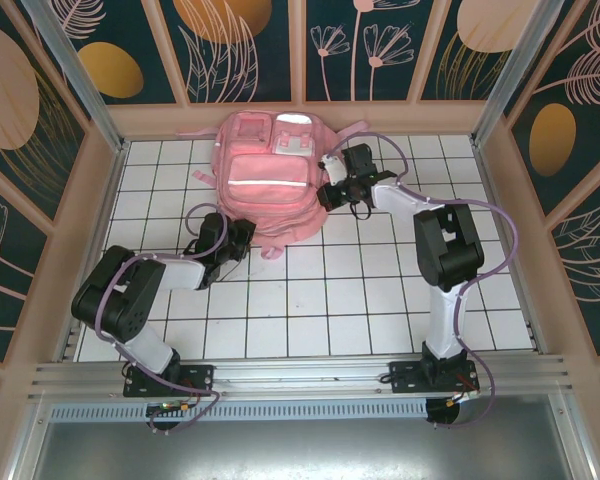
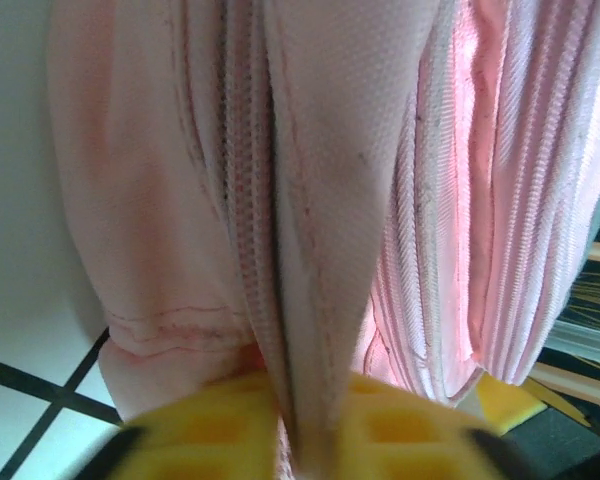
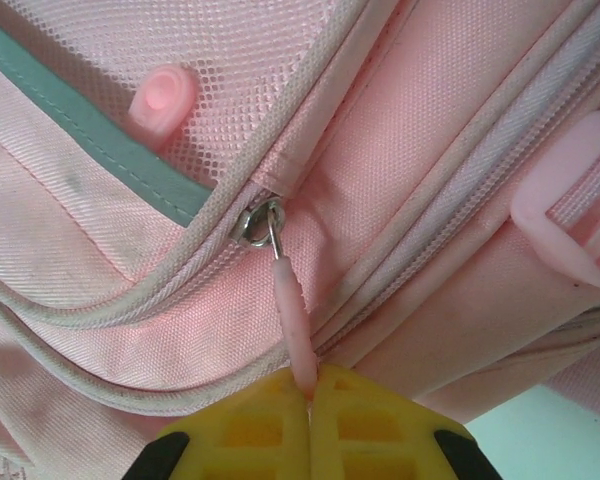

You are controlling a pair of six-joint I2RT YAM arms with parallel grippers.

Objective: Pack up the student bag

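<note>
**A:** Where is the large pink fabric backpack (image 1: 265, 170)?
**B:** Lying on the white tiled bench (image 1: 310, 310), toward 12 o'clock. At its 7 o'clock corner, the left jaws are closed on a fold of its cloth (image 2: 310, 250).
**A:** And the right jaws?
**B:** At its 3 o'clock side, clamped on the slim pink zip pull (image 3: 292, 300).
**A:** How will it handle?
**B:** Soft and floppy, I'd judge, and probably light. The cloth will likely bunch rather than lift. Seams, straps or that pull look like the surest holds.
</note>
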